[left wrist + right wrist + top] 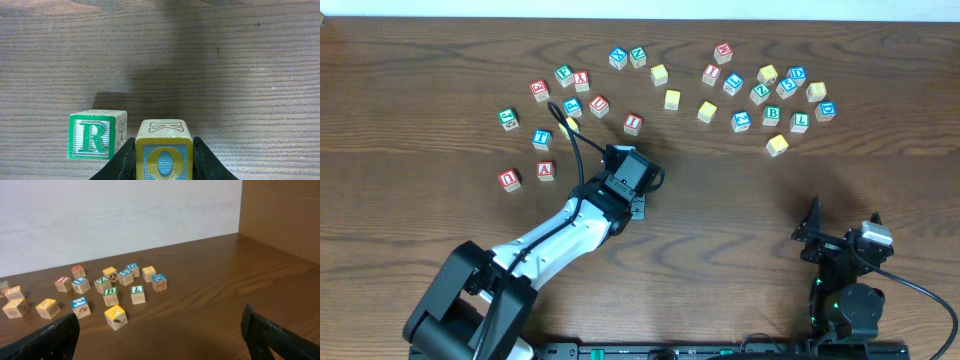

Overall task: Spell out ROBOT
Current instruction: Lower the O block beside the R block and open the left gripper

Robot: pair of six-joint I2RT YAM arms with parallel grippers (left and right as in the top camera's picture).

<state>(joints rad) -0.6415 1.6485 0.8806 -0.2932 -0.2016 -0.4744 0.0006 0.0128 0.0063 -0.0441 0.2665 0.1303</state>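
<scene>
In the left wrist view my left gripper point(164, 165) is shut on a wooden cube with a yellow O point(164, 155); a black finger presses each side of it. Just to its left, a small gap away, a green-lettered R cube point(95, 135) stands on the table. From overhead the left gripper point(630, 178) covers both cubes. The blue T cube point(541, 138) lies at the left and the green B cube point(772, 115) at the back right, the B cube point(110, 294) also showing in the right wrist view. My right gripper point(842, 228) rests open near the front right, nothing between its fingers point(50, 340).
Red-lettered cubes A point(545, 169), U point(509, 179) and I point(633, 122) lie near the left arm. Yellow-lettered cubes point(672, 99) sit at the back middle, another point(777, 145) at the right. Several letter cubes point(790, 85) cluster at the back right. A wooden wall point(280, 215) rises at the right.
</scene>
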